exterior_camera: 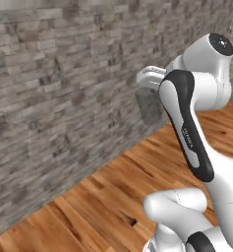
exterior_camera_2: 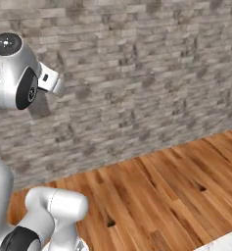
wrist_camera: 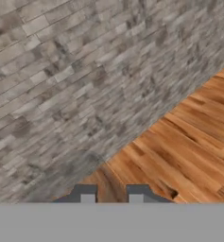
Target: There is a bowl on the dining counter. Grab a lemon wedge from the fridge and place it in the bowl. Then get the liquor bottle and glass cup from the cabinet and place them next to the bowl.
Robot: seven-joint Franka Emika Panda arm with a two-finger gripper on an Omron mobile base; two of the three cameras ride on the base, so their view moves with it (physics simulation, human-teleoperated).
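Dining counter point(exterior_camera_2: 230, 244) — a pale, grey-veined sliver at the lower right corner of the right base view. Its edge runs slantwise across that corner; too little shows to tell its long axis. It lies next to the floor planks and well apart from the arm.

Gripper point(wrist_camera: 112, 194) — raised high, facing the wall and tilted down toward the line where wall meets floor. In the hand view its two dark fingertips point(wrist_camera: 87, 194) stand a little apart, and floor planks show between them. Whether anything is pinched lower down I cannot tell, since the base of the fingers is hidden.

Arm point(exterior_camera: 187, 128) — white with dark joints, folded upward; the upper link slants up to the wrist, and the hand juts out from it toward the wall.

Brick wall point(exterior_camera: 64, 98) — grey-brown, mottled, straight ahead of the hand and nearest to it. A dark shadow point(exterior_camera: 150, 106) falls on it just below the hand.

Wood floor point(exterior_camera_2: 161, 196) — reddish-brown planks running up to the foot of the wall, with dark knots here and there.
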